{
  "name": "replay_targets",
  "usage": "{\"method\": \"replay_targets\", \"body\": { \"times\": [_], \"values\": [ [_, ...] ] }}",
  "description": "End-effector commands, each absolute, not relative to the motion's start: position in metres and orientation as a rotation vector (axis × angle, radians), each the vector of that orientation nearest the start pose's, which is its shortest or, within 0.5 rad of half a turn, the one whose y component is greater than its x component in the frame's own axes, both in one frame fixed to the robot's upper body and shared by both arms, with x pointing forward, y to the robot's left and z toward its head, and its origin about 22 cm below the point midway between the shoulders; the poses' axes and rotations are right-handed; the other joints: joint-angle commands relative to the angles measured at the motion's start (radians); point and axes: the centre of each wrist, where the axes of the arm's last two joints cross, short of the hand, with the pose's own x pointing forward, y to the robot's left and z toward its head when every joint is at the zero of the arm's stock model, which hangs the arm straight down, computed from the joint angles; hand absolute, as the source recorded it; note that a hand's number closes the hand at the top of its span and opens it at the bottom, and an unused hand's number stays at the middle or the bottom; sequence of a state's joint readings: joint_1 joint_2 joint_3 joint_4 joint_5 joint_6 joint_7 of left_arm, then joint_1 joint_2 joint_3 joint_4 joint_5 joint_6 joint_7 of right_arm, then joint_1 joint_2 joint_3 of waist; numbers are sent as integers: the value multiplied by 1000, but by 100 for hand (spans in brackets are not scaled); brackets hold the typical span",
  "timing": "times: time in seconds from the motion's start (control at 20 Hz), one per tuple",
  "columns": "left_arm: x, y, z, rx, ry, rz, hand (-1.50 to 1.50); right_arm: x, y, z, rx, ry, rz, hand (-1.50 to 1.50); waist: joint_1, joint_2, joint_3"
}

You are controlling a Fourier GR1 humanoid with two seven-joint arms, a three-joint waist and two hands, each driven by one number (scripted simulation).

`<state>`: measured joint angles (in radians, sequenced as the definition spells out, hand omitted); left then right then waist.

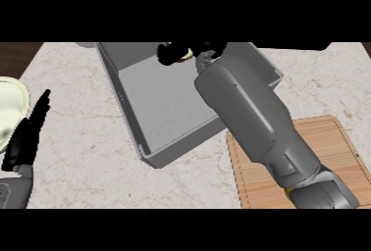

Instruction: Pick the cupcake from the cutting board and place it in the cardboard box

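Note:
My right forearm stretches from the lower right across the grey box (156, 100). My right hand (176, 51) hovers over the box's far end with its fingers curled round the cupcake (188, 55). Only a small pale sliver of the cupcake shows between the fingers. The wooden cutting board (334, 147) lies at the lower right, partly under my forearm, and a bit of something yellow shows on its visible part. My left hand (25, 132) rests open at the left edge, fingers pointing up.
A pale yellow-green plate (9, 110) sits at the left edge behind my left hand. The box lies at an angle on the marble counter (80, 112), its near corner to the left of the cutting board. Dark wood borders the counter's far left corner.

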<state>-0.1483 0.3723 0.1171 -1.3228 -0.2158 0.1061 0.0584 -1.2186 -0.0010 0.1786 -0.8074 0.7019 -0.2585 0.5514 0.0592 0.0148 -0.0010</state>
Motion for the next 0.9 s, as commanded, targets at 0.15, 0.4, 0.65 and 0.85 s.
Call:
{"method": "replay_targets", "body": {
  "times": [0.15, 0.4, 0.65, 0.85],
  "values": [
    [280, 339, 28, 601, -1424, -276, 0, 439, -19, 184, -873, -1512, 702, 150, 37, 11, -1],
    [286, 319, 22, 563, -1441, -305, 0, 446, -38, 155, -767, -1396, 532, -150, 62, 18, 0],
    [301, 321, 33, 587, -1444, -305, 0, 450, -37, 157, -733, -1409, 517, -150, 69, 25, 0],
    [295, 329, 32, 586, -1437, -296, 0, 449, -41, 150, -728, -1546, 470, -150, 63, 17, 0]
  ]
}}
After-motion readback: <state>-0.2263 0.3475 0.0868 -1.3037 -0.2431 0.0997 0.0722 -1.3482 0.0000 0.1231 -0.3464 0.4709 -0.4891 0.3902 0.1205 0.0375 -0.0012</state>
